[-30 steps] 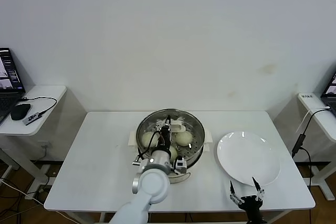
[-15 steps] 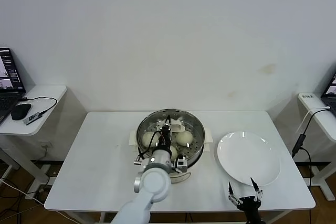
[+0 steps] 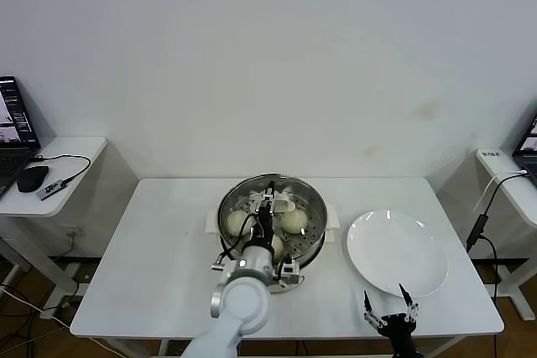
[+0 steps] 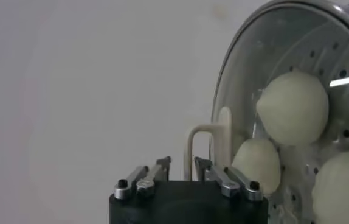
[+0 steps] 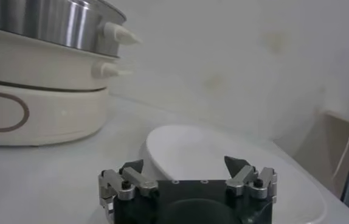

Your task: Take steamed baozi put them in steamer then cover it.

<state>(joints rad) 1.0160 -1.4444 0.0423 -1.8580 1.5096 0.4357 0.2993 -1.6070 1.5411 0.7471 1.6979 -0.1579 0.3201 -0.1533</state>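
Head view: left gripper (image 3: 270, 204) hovers above the round shiny steel steamer (image 3: 273, 220), jaws partly open around the cream handle of the clear glass cover (image 4: 223, 143); creamy-white baozi (image 3: 294, 220) lie inside; at 3 o'clock sits a flat white plate (image 3: 397, 251); at its 6 o'clock waits the right gripper (image 3: 386, 308), jaws apart.

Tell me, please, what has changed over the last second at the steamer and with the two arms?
The left gripper has drawn back a little toward the robot above the cover on the steamer, its fingers opening beside the lid handle. The right gripper has stayed at the table's near edge, open and empty. Baozi, cover and plate stayed put.
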